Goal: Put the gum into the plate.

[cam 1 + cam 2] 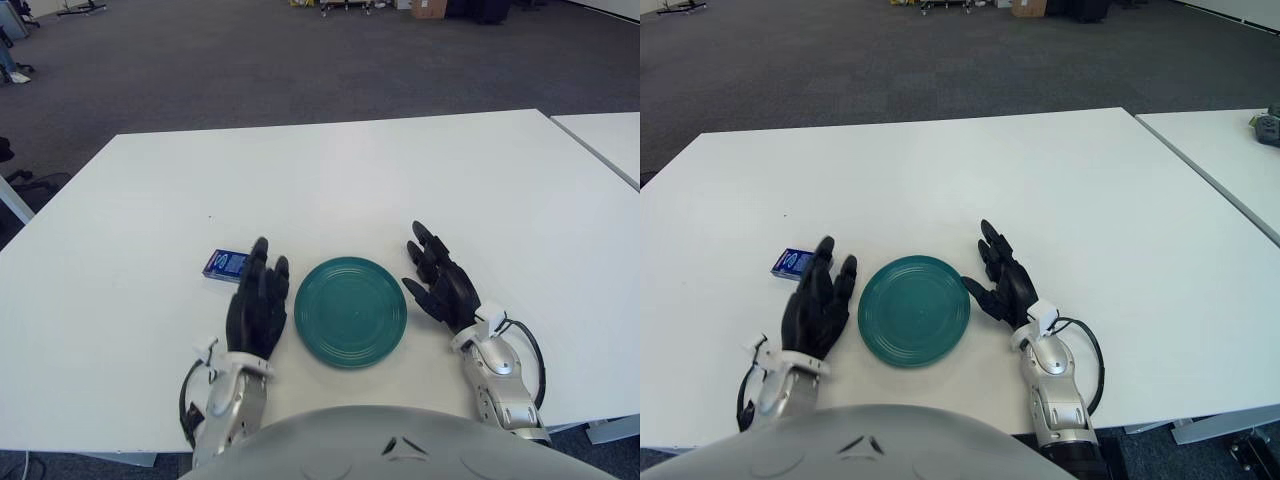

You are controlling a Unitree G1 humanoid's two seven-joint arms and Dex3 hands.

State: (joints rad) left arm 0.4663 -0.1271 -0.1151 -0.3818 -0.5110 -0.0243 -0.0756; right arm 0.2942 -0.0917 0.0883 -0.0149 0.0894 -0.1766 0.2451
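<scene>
The fingers of the left hand [258,300] are spread and hold nothing, just near the gum [224,264], a small, stiff, probably light box left of the plate [350,311], best pinched by its sides.

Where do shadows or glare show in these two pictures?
Left eye view: soft, even light; only a faint shadow rims the round teal plate. Right eye view: no glare on the white table; the small blue gum pack reads clearly beside the left robot hand.
</scene>
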